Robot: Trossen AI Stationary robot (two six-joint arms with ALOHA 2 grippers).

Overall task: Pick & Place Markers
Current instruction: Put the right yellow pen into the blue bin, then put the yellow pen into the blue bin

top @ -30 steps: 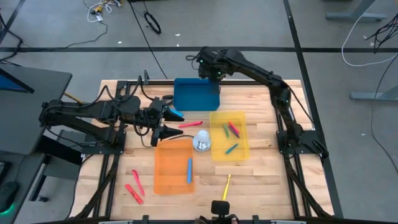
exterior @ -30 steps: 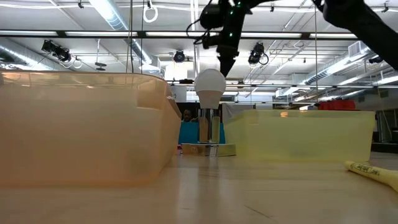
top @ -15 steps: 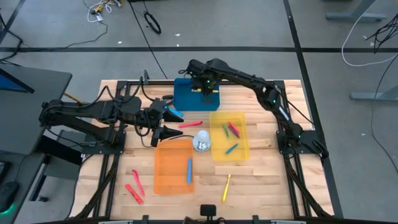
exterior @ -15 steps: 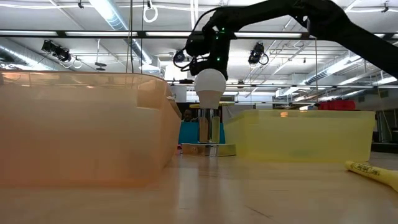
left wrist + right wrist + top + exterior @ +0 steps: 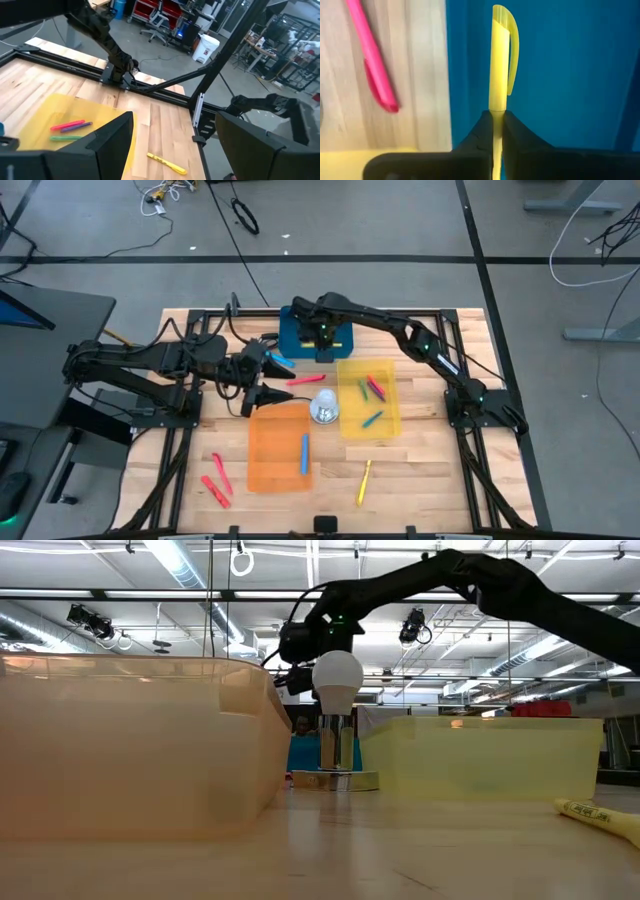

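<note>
My right gripper [image 5: 322, 345] hangs over the blue tray [image 5: 300, 330] and is shut on a yellow marker [image 5: 499, 60]. My left gripper [image 5: 275, 378] waits open at the orange tray's [image 5: 262, 460] far end; nothing lies between its fingers [image 5: 175, 131]. A red marker [image 5: 305, 380] lies flat on the wood beside the blue tray. Red, purple and green markers [image 5: 372, 392] lie in the yellow tray [image 5: 390, 425]. A light blue marker [image 5: 304, 452] lies in the orange tray. Two red markers [image 5: 216, 482] and a yellow one [image 5: 364, 480] rest near the table's near edge. My right gripper pinches the yellow marker's middle between its two fingertips [image 5: 482, 127]. The marker lies level, crosswise to the fingers, its clipped cap end [image 5: 506, 30] pointing away from them. The fingers come from above, and the marker is held clear over the blue tray's floor [image 5: 560, 75].
A silver stand with a white ball top [image 5: 323, 408] sits between the orange and yellow trays, tall in the low view [image 5: 337, 680]. The red marker [image 5: 372, 65] lies just outside the blue tray's wall. Black frame rails border the table; bare wood lies along the near edge.
My right arm has swung from beyond the blue tray's far edge toward the near edge and the table's left, coming lower over the tray while it stays shut on the yellow marker.
</note>
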